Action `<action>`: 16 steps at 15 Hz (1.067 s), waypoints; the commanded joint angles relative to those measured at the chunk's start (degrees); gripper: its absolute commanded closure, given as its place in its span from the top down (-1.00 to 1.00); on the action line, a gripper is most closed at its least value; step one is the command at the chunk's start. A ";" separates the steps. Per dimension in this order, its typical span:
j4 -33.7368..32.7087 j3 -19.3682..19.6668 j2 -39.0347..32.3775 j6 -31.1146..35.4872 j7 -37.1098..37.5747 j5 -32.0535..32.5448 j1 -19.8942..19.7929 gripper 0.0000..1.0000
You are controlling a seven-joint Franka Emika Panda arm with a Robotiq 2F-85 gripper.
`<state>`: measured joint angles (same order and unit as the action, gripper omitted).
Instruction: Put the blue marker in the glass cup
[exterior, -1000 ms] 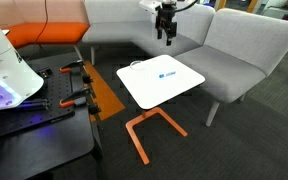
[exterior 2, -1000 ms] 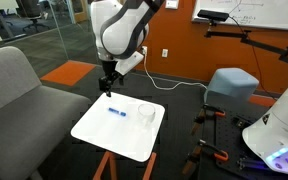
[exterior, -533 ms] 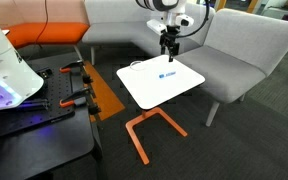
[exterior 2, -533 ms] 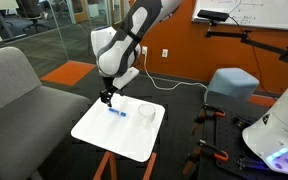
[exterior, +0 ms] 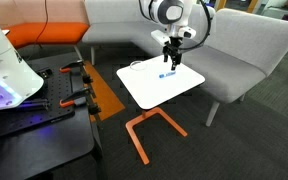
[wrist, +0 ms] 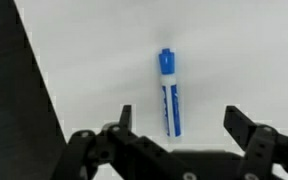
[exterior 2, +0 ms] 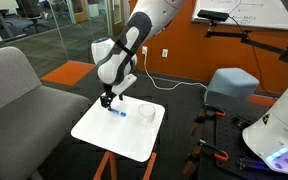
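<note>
The blue marker point(wrist: 169, 92) lies flat on the white tabletop point(wrist: 234, 60). It also shows in both exterior views point(exterior: 168, 74) point(exterior 2: 117, 112). My gripper point(wrist: 181, 122) is open, just above the marker, with a finger on either side of its lower end. In both exterior views the gripper point(exterior: 171, 64) point(exterior 2: 106, 101) hangs close over the marker. The glass cup point(exterior 2: 146, 113) stands upright on the table a short way from the marker. It is hard to make out against the white.
The small white table point(exterior: 159, 82) stands on an orange frame point(exterior: 149, 130). Grey sofa seats point(exterior: 239, 45) point(exterior 2: 14, 95) lie behind and beside it. A black bench with equipment point(exterior: 34, 110) stands to one side.
The arm has come down steadily from well above the table, so the open gripper now sits just over the marker. Marker and cup have not moved.
</note>
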<state>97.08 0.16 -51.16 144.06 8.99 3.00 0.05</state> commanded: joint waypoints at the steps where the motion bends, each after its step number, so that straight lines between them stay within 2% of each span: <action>1: -4.31 -0.11 -3.80 0.08 -2.17 -1.83 -0.57 0.91; 2: -5.36 -0.25 -4.85 0.01 -2.28 -2.01 -0.75 0.76; 3: -6.43 -0.39 -5.86 -0.09 -2.66 -2.20 -0.99 0.70; 4: -7.53 -0.54 -6.87 -0.24 -3.18 -2.46 -1.21 0.51; 6: -9.68 -0.48 -8.67 -0.61 -3.35 -2.73 -1.21 0.60; 7: -10.64 -0.44 -9.46 -0.81 -3.33 -2.79 -1.23 0.52; 8: -11.51 -0.46 -10.09 -1.04 -3.38 -2.82 -1.25 0.53; 9: -12.25 -0.39 -10.66 -1.20 -3.42 -2.79 -1.24 0.08; 11: -13.43 -0.33 -11.44 -1.87 -3.33 -2.82 -1.21 0.00; 12: -13.96 -0.22 -11.68 -2.82 -3.34 -2.71 -1.13 -0.12; 16: -15.26 -0.41 -11.69 -5.77 -4.42 -2.45 -1.06 -0.76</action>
<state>84.16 -0.28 -61.87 141.90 6.96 1.44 -0.79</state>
